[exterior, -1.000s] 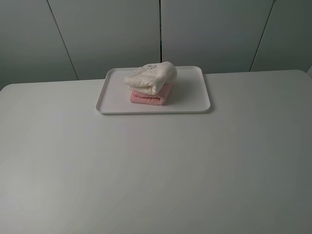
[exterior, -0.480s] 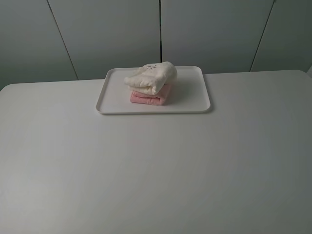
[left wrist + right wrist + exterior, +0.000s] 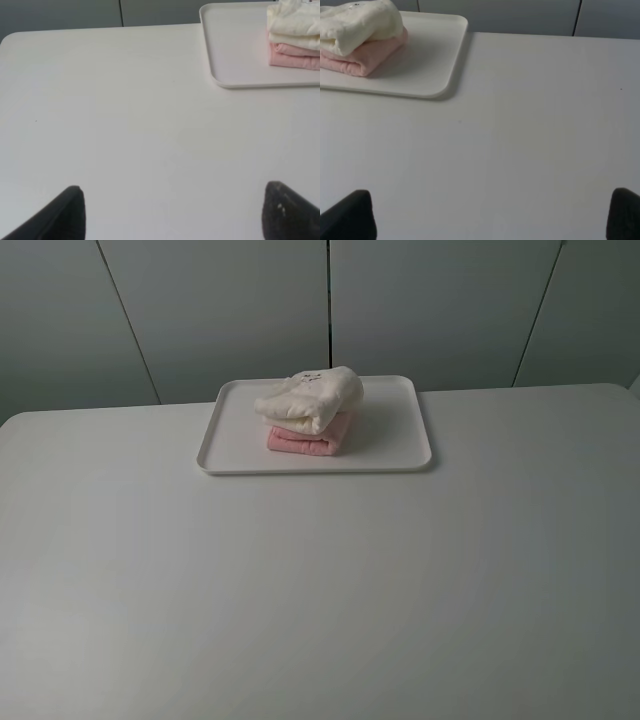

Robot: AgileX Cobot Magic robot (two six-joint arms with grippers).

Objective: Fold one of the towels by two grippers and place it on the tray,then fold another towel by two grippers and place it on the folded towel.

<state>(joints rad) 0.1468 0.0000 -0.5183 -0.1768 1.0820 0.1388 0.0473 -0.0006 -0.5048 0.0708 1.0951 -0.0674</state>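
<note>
White table [image 3: 320, 580], grey panels behind | tray [image 3: 400, 445] at far centre | I see pink towel [image 3: 305, 440] folded on tray, cream towel [image 3: 310, 398] folded on top of it | left gripper [image 3: 172, 212] spread wide, empty, above bare table | right gripper [image 3: 492, 215] spread wide, empty, well apart from tray

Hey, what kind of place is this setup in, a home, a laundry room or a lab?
Most likely a lab or test bench, not a home: a bare white table, plain grey wall panels, and only a white tray holding a cream towel on a pink towel.
</note>
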